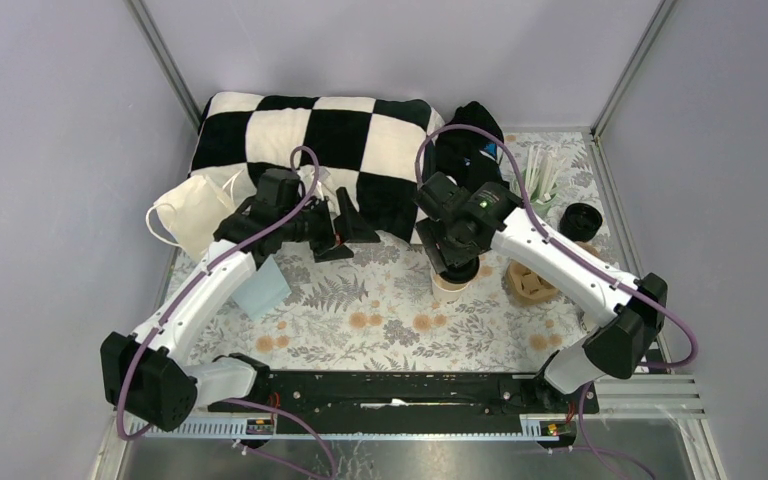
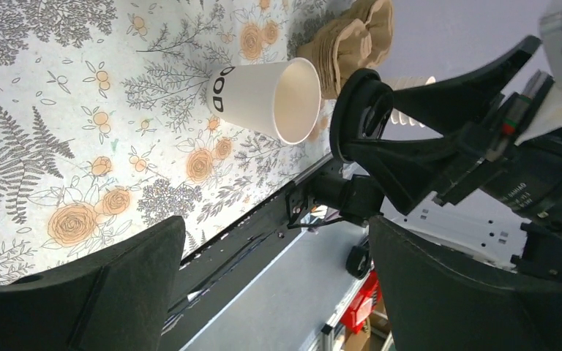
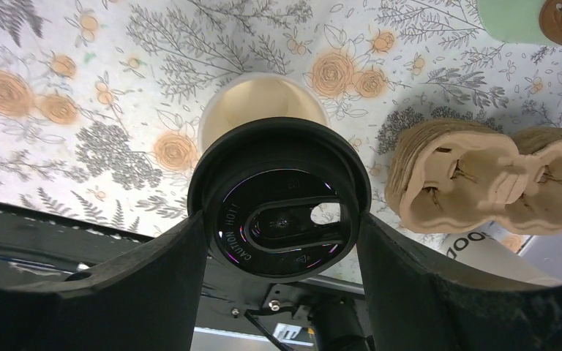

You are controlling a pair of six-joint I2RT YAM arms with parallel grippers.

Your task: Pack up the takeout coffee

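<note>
Right wrist: right fingers (image 3: 117, 292) grip black lid (image 3: 278, 197) over white cup (image 3: 263, 99); left fingers (image 2: 117, 292) spread.

White paper cup (image 1: 449, 287): upright, uncovered, pale interior, black lettering on the wall, at table centre. Black lid (image 3: 278, 197): round, raised just above the cup mouth, not seated. Second black lid (image 1: 580, 216), apparently, lies far right.

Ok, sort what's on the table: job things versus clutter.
Job:
- cup, open
- lid, held over it by the right gripper
- second cup
- spare lid
- carrier, probably what the coffee gets packed into

Lying about:
- checked cushion
- white looped cloth
- mint cup of sticks
- blue sheet
</note>
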